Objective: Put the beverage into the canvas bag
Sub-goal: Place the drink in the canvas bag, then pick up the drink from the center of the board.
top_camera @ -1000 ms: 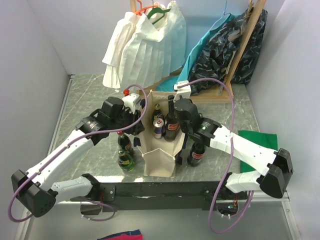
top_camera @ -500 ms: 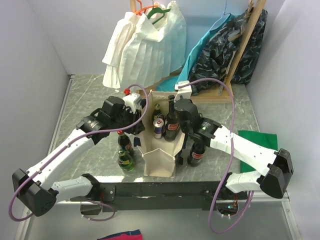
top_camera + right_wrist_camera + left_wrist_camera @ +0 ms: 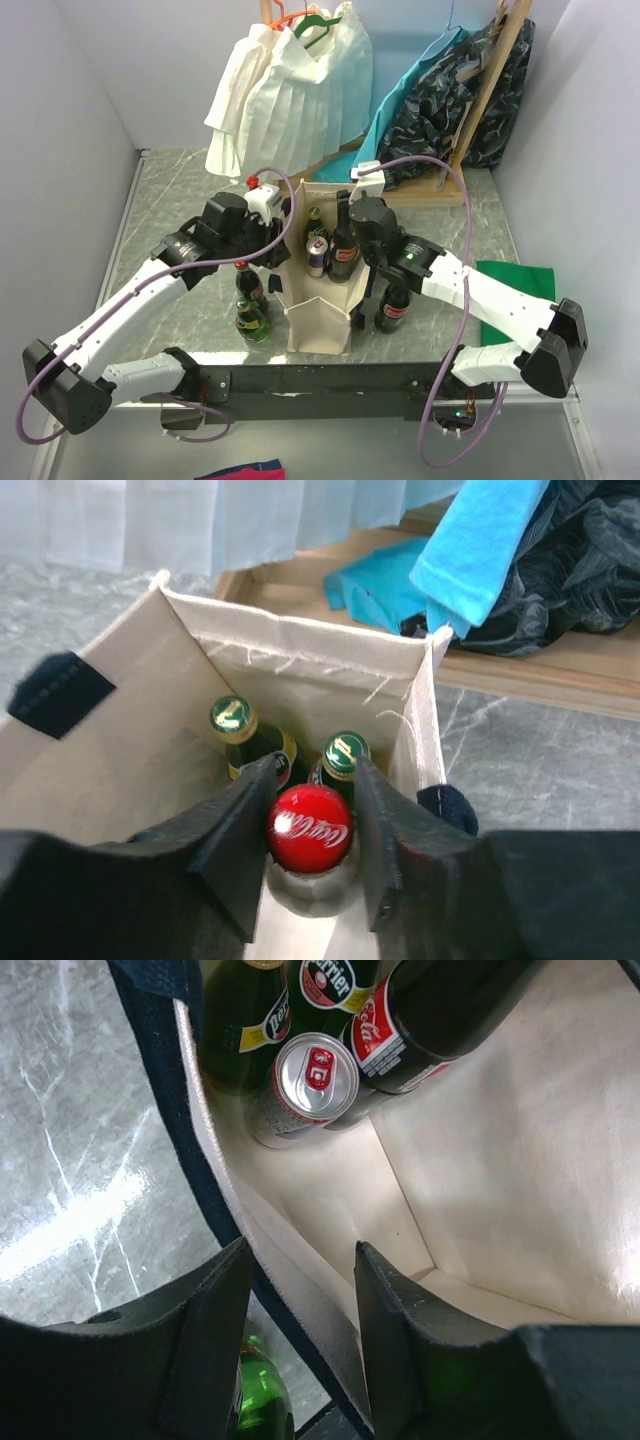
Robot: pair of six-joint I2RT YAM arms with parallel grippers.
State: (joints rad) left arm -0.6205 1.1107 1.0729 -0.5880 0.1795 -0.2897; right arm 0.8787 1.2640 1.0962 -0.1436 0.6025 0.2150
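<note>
The Coca-Cola bottle (image 3: 310,828) stands upright inside the canvas bag (image 3: 320,325), near the bag's right wall. The right claw (image 3: 312,780) reaches its top nearly level. Its two fingers (image 3: 238,840) are opening on either side of the red cap, letting go of the bottle.

Just beyond this claw's fingertips, at the far end of the bag, stand two green Perrier bottles (image 3: 232,718) with green caps, side by side.

The left claw (image 3: 302,1250) is half open and straddles the bag's left wall. The navy-edged rim runs between its fingers, one inside the bag and one outside. I cannot tell whether either finger presses the cloth. Ahead of its fingertips, inside the bag, a silver can (image 3: 312,1075) with a red tab leans against the Coca-Cola bottle. Below its outer finger, outside the bag, a green glass bottle (image 3: 262,1400) shows.

In the top view a dark bottle (image 3: 250,285) with a red label stands under the left claw's wrist, just behind that green one. Another cola bottle (image 3: 392,305) stands on the table (image 3: 180,200) under the right arm, outside the bag's right wall.

Well beyond both claws hang a white pleated garment (image 3: 290,90), a teal cloth (image 3: 420,90) and a dark patterned garment (image 3: 475,90). A green cloth (image 3: 515,285) lies past the right arm's elbow.
</note>
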